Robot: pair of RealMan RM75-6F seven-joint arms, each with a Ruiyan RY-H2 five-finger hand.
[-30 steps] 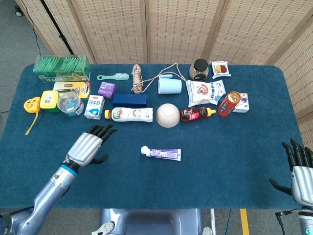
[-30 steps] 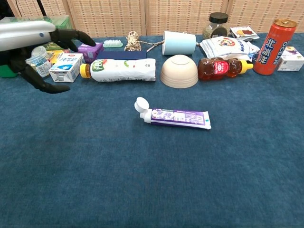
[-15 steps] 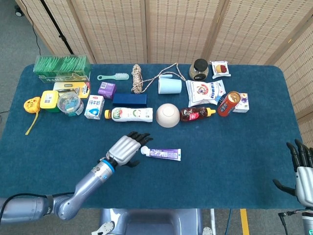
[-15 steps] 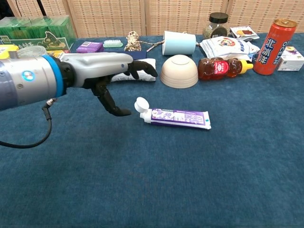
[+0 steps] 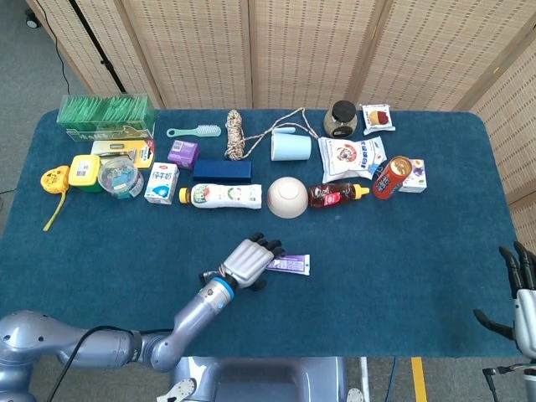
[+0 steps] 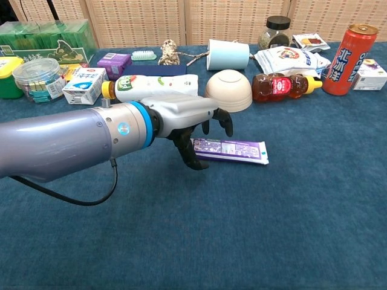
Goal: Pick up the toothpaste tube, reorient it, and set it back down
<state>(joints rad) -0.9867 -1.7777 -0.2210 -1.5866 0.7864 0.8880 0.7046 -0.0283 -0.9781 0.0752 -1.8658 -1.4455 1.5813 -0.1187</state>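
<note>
Head view: my left hand (image 5: 249, 261) has slid over from beside the cap and now covers the cap end of the toothpaste tube (image 5: 289, 265), fingers spread and arched over it; I cannot tell if they touch. The tube's purple body lies flat on the table (image 5: 402, 276), running out past the fingertips. My right hand (image 5: 523, 293) hovers at the near right edge, fingers apart, holding nothing.

Chest view: the left hand (image 6: 193, 121) hides the cap, visible earlier. The red can (image 6: 347, 51) behind reads 北冰洋.

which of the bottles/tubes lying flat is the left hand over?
The purple toothpaste tube, alone in front of the row; the left hand covers its cap end.
</note>
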